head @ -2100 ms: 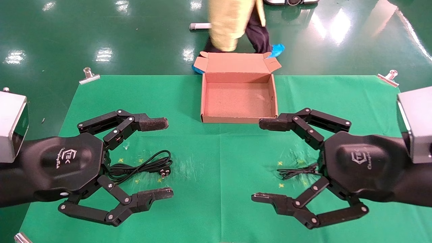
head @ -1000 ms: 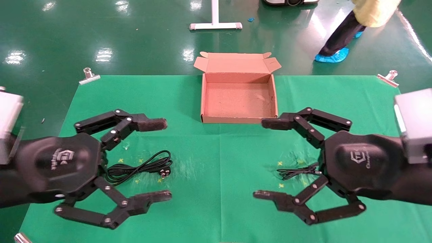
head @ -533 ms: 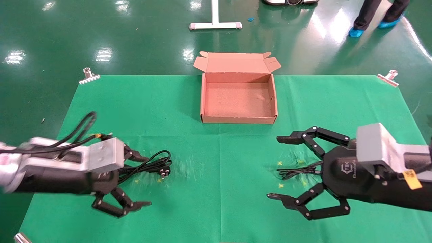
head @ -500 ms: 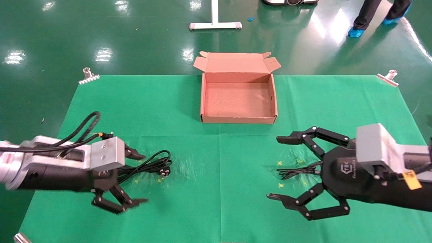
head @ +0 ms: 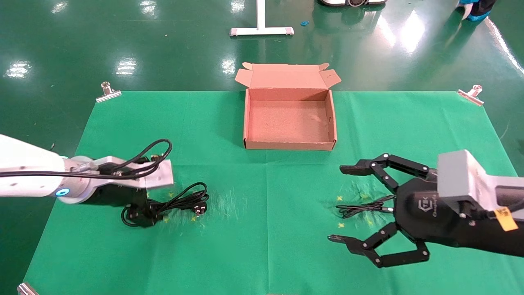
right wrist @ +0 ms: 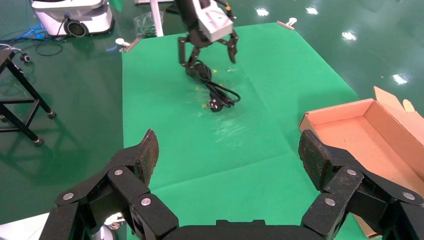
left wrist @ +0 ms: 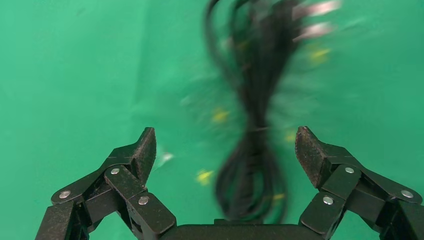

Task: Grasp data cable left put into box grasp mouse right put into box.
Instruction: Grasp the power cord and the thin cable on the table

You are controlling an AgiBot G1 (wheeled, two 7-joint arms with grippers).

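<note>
The data cable (head: 184, 200) lies bundled on the green cloth at the left, its pronged plug (head: 199, 210) toward the middle. My left gripper (head: 141, 213) points down over the cable's looped end. In the left wrist view it (left wrist: 226, 142) is open, with the cable (left wrist: 252, 165) lying between the fingers. The brown box (head: 289, 119) stands open at the back centre. My right gripper (head: 339, 203) hovers open at the right, above a thin black cord (head: 360, 207). The mouse is hidden under that gripper's body. In the right wrist view its open gripper (right wrist: 230, 145) holds nothing, with the box (right wrist: 360, 132) alongside and the data cable (right wrist: 215, 92) farther off.
Metal clips (head: 108, 92) (head: 470, 95) pin the cloth's far corners. A white stand foot (head: 261, 30) rests on the floor behind the box. A black frame (right wrist: 20, 100) and a white machine base (right wrist: 70, 17) stand beside the table.
My left arm has dropped from near the camera and turned its open gripper down over the cable's looped end. The right gripper has lowered slightly. A person walked off to the right.
</note>
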